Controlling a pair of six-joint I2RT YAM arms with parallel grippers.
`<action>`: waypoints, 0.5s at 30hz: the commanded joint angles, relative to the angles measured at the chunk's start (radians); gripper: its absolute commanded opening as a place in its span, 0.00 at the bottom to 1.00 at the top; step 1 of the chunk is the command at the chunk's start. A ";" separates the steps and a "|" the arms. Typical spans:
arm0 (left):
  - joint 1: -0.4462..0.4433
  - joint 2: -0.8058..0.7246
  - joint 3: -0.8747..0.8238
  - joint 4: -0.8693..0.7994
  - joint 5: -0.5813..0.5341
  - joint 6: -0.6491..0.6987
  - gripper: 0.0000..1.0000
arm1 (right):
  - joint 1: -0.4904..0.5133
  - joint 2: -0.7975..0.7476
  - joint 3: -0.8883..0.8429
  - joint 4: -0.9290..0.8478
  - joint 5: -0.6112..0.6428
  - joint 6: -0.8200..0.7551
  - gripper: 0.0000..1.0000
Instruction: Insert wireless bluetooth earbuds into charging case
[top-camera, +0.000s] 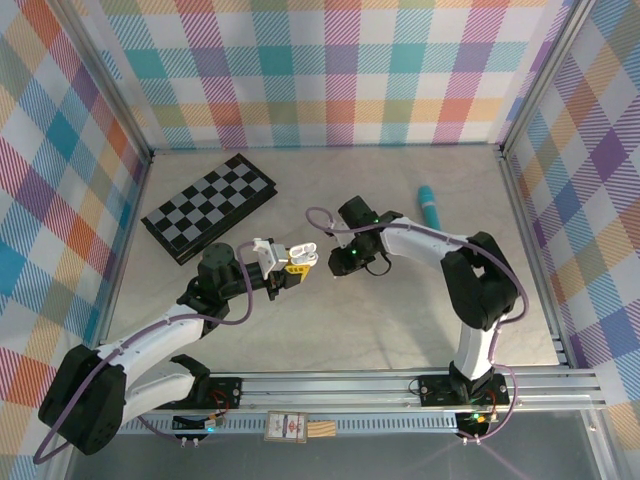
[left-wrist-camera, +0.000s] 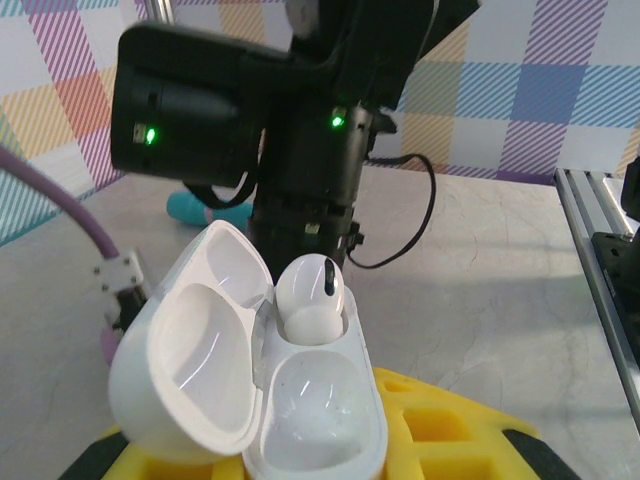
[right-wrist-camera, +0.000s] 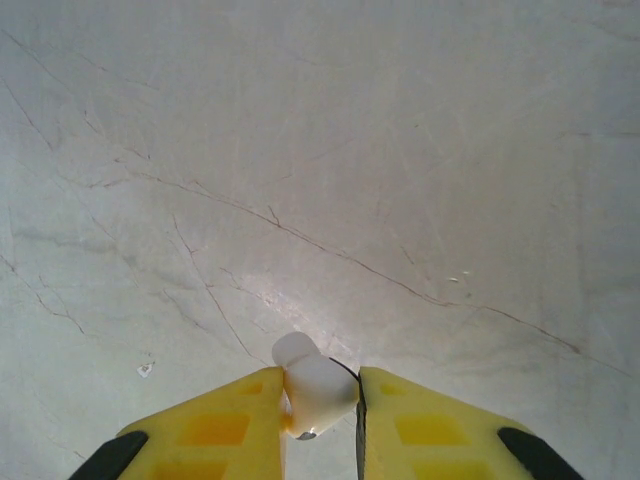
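My left gripper (left-wrist-camera: 310, 450) is shut on a white charging case (left-wrist-camera: 318, 420), its lid (left-wrist-camera: 190, 365) swung open to the left. A white earbud (left-wrist-camera: 312, 293) sits in the far socket, while the near socket (left-wrist-camera: 322, 405) holds nothing. In the top view the case (top-camera: 304, 254) hangs above the table's middle at the left gripper (top-camera: 290, 264). My right gripper (right-wrist-camera: 320, 400) is shut on a second white earbud (right-wrist-camera: 316, 390), held above the bare tabletop. The right gripper (top-camera: 345, 262) hangs just right of the case, a small gap apart.
A folded black-and-grey chessboard (top-camera: 210, 207) lies at the back left. A teal cylinder (top-camera: 432, 207) lies at the back right. The right arm's black wrist (left-wrist-camera: 300, 130) looms right behind the case. Checkered walls enclose the grey table (top-camera: 330, 330).
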 joint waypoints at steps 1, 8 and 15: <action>0.005 0.015 0.007 0.046 0.000 -0.001 0.05 | 0.002 -0.079 -0.019 0.009 0.047 0.022 0.23; 0.005 0.058 0.010 0.089 -0.012 -0.015 0.05 | 0.002 -0.235 0.001 -0.053 0.072 0.038 0.23; 0.006 0.102 0.034 0.090 -0.022 -0.001 0.05 | 0.033 -0.331 0.072 -0.123 0.111 0.024 0.23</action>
